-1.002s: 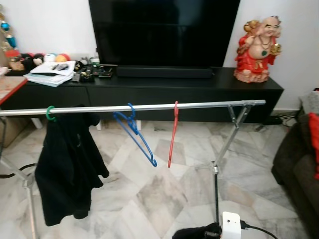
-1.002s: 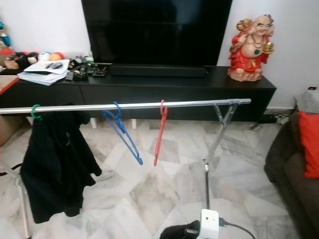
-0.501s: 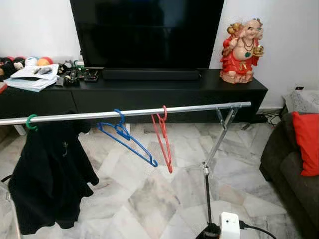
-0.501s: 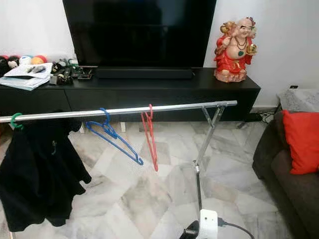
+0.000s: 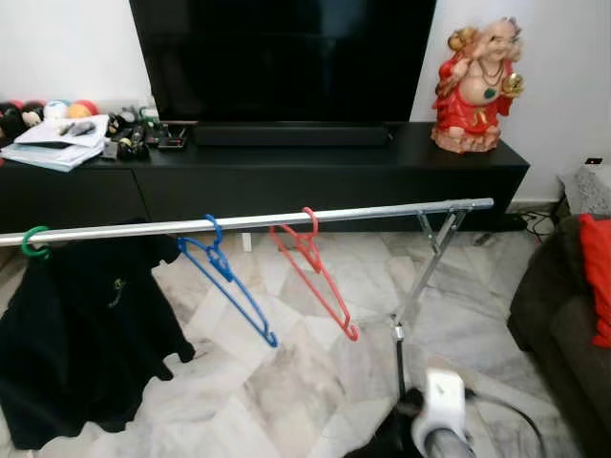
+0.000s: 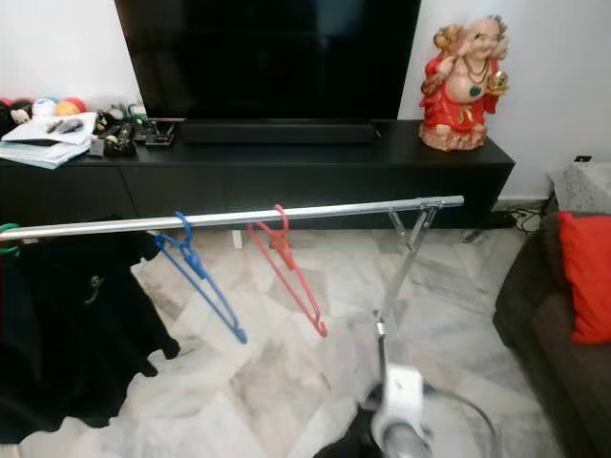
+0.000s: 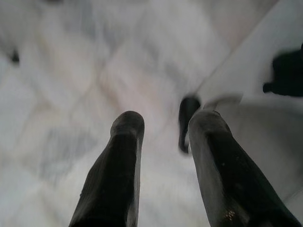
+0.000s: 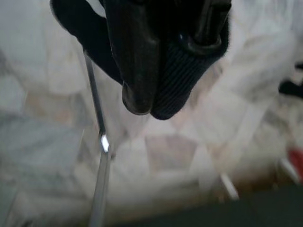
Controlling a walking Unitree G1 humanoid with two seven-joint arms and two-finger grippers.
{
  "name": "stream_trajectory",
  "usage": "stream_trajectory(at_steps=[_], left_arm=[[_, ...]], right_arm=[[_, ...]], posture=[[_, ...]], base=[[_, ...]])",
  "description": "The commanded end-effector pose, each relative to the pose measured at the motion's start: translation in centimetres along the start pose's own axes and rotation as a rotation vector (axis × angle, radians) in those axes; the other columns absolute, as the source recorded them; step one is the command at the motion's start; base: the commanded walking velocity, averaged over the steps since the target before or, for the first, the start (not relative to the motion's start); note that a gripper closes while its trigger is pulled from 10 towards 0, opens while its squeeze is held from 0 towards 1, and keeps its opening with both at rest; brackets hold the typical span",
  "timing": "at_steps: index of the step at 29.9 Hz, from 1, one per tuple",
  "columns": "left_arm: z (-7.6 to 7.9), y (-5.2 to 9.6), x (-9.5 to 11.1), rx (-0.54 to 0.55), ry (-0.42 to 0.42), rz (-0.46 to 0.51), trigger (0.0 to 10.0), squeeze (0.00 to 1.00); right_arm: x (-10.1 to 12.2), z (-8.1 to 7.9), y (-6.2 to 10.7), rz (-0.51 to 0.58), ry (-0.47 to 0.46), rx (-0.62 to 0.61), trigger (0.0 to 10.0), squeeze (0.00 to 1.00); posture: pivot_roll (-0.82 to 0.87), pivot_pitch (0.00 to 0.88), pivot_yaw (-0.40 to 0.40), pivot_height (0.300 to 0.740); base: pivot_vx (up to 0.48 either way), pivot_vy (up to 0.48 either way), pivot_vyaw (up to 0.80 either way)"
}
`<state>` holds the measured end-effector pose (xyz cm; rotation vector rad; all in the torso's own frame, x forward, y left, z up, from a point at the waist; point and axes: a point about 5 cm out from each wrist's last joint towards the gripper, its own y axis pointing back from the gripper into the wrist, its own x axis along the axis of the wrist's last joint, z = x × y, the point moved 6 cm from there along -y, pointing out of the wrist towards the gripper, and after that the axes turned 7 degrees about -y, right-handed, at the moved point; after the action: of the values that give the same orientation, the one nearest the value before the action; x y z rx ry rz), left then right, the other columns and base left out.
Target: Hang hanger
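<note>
A silver clothes rail runs across the room. On it hang a green hanger carrying a black garment, a bare blue hanger and a bare red hanger. My right arm shows blurred low in front, below the rail's right end, with dark cloth beside it. In the right wrist view the right gripper is shut on black ribbed cloth. The left gripper hangs open over the marble floor with nothing between its fingers.
The rail's folding leg stands just beyond my right arm. Behind it are a black TV cabinet with a television, a red figurine and clutter. A dark sofa with a red cushion is at the right.
The camera has shifted. The red and blue hangers have swung on the rail and now hang more broadside. My right arm has risen and blurs with motion.
</note>
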<state>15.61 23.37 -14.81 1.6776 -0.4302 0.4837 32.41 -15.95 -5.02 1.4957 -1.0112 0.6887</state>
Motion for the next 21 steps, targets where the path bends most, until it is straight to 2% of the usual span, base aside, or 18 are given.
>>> stream_trajectory(at_steps=[1,7,9,15,21], left_arm=[[0.5,-0.1,0.1,-0.005,0.017,-0.001,10.0,0.00],[0.5,-0.1,0.2,-0.006,0.018,0.002,10.0,0.00],[0.6,-0.1,0.3,-0.007,0.018,0.004,10.0,0.00],[0.6,-0.1,0.3,-0.005,0.022,0.005,10.0,0.00],[0.6,-0.1,0.3,-0.006,0.020,0.004,10.0,0.00]], right_arm=[[0.8,1.8,0.0,0.026,0.005,-0.035,10.0,0.00],[0.4,2.0,0.1,0.000,0.021,-0.035,10.0,0.00],[-0.4,2.2,0.2,-0.033,0.029,-0.039,10.0,0.00],[-1.4,1.7,0.5,-0.064,0.064,-0.008,10.0,0.00],[-1.7,1.8,0.6,-0.080,0.055,-0.012,10.0,0.00]], posture=[[0.10,0.000,0.002,0.740],[0.10,0.000,0.000,0.740],[0.11,0.000,-0.002,0.740],[0.11,0.000,-0.005,0.740],[0.11,0.000,-0.006,0.740]], base=[[0.311,0.000,0.00],[0.314,0.000,0.00],[0.322,0.000,0.00],[0.323,0.000,0.00],[0.324,0.000,0.66]])
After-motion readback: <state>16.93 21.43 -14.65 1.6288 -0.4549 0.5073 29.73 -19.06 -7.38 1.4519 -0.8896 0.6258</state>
